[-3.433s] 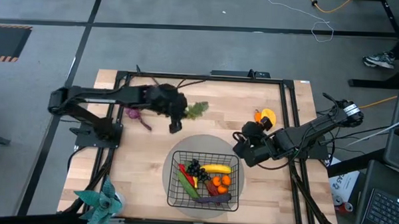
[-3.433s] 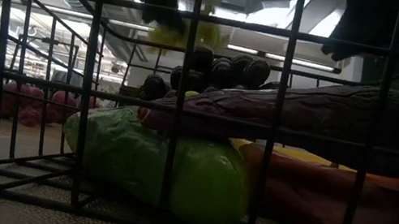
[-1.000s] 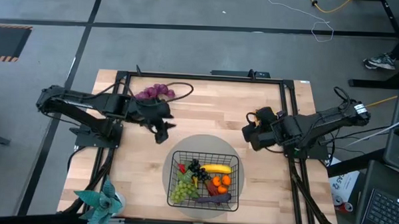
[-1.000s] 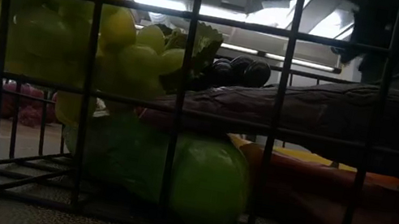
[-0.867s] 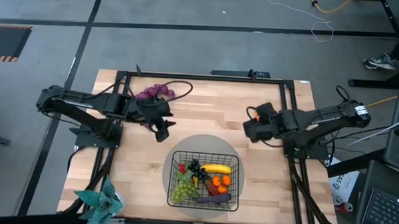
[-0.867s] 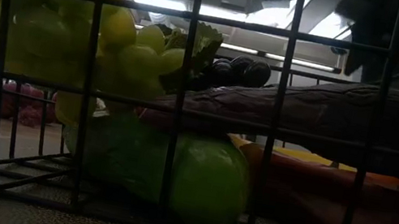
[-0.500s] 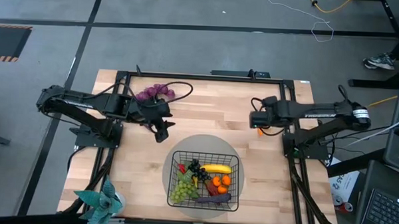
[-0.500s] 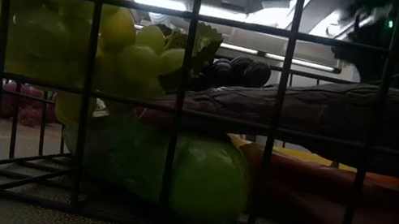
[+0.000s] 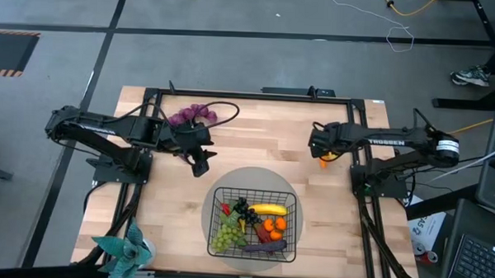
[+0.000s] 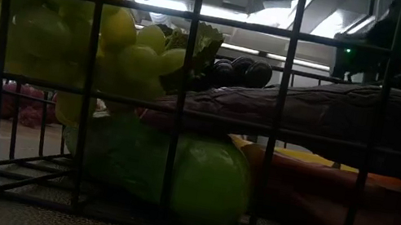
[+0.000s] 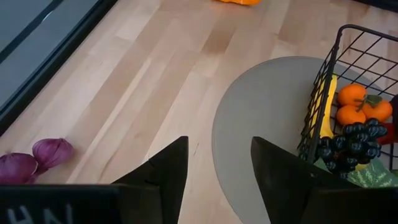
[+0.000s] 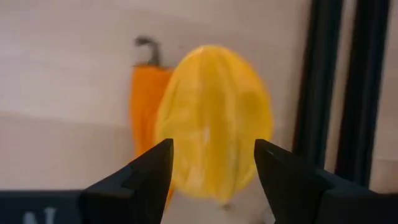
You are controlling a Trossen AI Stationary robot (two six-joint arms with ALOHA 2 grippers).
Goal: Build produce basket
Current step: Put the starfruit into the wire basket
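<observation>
The black wire basket (image 9: 215, 229) stands on a round grey mat (image 9: 229, 180) near the table's front edge. It holds green grapes (image 9: 225, 235), dark grapes (image 9: 243, 210), a banana (image 9: 268, 209), tangerines (image 9: 269, 229), an eggplant (image 9: 264, 248) and a cucumber (image 10: 166, 168). Purple onions (image 9: 190, 115) lie at the far left. My left gripper (image 9: 199, 160) hovers open, left of the mat. At the right, my right gripper (image 12: 211, 180) is open, its fingers on either side of a yellow fruit (image 12: 214, 121) that lies against an orange pepper (image 12: 144, 106).
A teal leafy plant (image 9: 124, 249) stands at the near left corner. Black frame rails (image 9: 359, 135) run along the table's edges, close to the right of the pepper (image 9: 328, 157). Bare wood lies between the two arms.
My right gripper has swung from beside the mat toward the table's far edge and turned toward the pepper and yellow fruit at the right rail. Its fingers have stayed open.
</observation>
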